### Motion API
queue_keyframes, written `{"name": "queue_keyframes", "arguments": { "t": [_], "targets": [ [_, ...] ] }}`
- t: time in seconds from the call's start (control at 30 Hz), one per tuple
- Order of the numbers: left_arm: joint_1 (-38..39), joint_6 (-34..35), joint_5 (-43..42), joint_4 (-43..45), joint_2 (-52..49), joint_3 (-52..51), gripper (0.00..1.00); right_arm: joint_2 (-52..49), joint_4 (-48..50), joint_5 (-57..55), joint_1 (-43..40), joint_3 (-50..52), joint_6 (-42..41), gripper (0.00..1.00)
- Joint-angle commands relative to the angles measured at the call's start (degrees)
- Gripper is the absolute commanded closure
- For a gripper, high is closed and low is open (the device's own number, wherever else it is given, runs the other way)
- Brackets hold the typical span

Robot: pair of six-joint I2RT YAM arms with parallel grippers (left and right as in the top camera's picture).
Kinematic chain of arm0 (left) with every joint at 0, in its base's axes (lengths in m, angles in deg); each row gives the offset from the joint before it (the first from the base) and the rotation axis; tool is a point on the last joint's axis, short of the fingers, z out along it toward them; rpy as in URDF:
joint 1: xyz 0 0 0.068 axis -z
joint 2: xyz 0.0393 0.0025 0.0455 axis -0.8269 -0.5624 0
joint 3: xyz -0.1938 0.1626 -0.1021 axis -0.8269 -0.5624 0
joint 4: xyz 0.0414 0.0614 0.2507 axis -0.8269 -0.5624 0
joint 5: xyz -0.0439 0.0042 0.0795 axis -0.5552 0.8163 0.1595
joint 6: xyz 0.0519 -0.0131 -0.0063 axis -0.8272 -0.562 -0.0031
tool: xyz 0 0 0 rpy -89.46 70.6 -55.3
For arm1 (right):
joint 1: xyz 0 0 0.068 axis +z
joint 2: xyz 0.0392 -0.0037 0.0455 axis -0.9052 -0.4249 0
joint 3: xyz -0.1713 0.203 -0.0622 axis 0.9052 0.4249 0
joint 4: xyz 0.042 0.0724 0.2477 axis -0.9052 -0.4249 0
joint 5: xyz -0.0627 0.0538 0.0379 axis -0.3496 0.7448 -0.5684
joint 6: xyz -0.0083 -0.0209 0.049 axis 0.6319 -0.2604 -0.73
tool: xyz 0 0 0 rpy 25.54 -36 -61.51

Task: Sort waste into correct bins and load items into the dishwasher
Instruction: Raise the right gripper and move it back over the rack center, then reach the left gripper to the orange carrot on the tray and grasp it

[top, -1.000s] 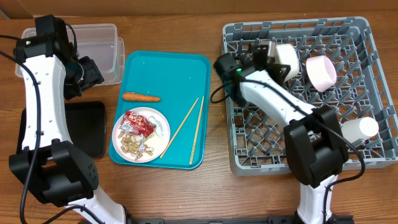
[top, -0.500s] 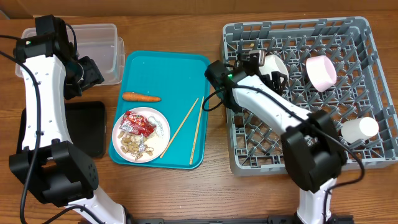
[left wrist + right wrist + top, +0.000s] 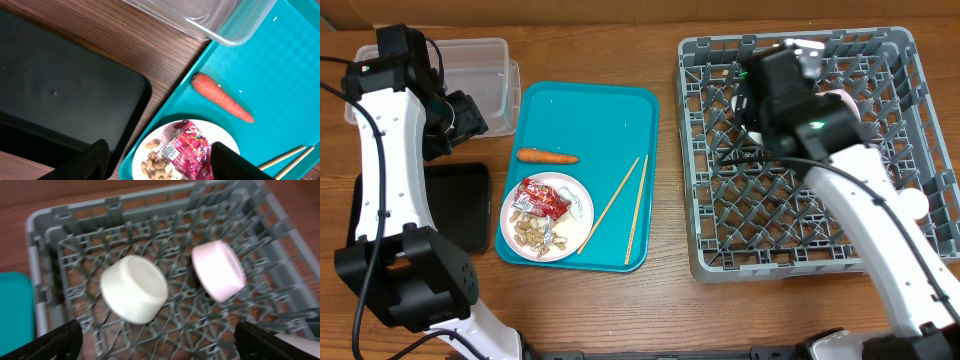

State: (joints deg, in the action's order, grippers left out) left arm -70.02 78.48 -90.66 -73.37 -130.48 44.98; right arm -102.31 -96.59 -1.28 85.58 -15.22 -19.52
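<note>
The grey dish rack (image 3: pixel 34 265) holds a white bowl (image 3: pixel 135 289) and a pinkish-white bowl (image 3: pixel 218 270), both tipped among the pegs. On the teal tray (image 3: pixel 610 110) lie an orange carrot (image 3: pixel 222 97), chopsticks (image 3: pixel 609 205) and a plate (image 3: pixel 580 212) bearing a red wrapper (image 3: pixel 187 152) and peanuts (image 3: pixel 157 165). The left gripper (image 3: pixel 160 150) has its jaws partly open, and the right gripper (image 3: pixel 157 330) has its jaws spread wide.

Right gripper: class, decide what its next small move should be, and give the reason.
Probably lower the right gripper onto the white bowl in the rack. Its jaws stand open and empty above the rack, where a white bowl and a pinkish bowl lie.
</note>
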Motion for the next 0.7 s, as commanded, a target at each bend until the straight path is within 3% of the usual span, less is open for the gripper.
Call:
{"name": "queue_keyframes", "arguments": {
  "t": [0.0, 0.17, 0.37, 0.53, 0.6, 0.67],
  "targets": [
    [0.46, 0.81, -0.59, 0.04, 1.77, 1.42, 0.32, 1.27, -1.14, 21.68, -4.11, -0.26, 6.49, 0.0],
    [4.39, -0.39, -1.6, 0.09, 1.77, 1.4, 0.32, 1.14, -2.08, 33.33, -8.15, -0.26, 9.55, 0.0],
    [9.84, -0.33, -1.55, 0.0, 1.64, 1.4, 0.31, 1.14, -2.56, 39.04, -8.15, -0.26, 9.51, 0.0],
    [14.25, -0.94, -1.55, -0.44, 0.57, 1.4, 0.21, 1.14, -3.23, 38.93, -7.96, -0.24, 9.53, 0.0],
    [15.58, 1.95, -1.77, -1.27, -0.33, 1.4, 0.2, 1.14, -3.15, 38.93, -7.96, -0.24, 9.53, 0.0],
    [16.48, 7.67, -2.75, -2.23, -1.22, 1.38, 0.11, 1.14, -3.19, 38.91, -7.96, -0.24, 9.53, 0.0]
  ]
}}
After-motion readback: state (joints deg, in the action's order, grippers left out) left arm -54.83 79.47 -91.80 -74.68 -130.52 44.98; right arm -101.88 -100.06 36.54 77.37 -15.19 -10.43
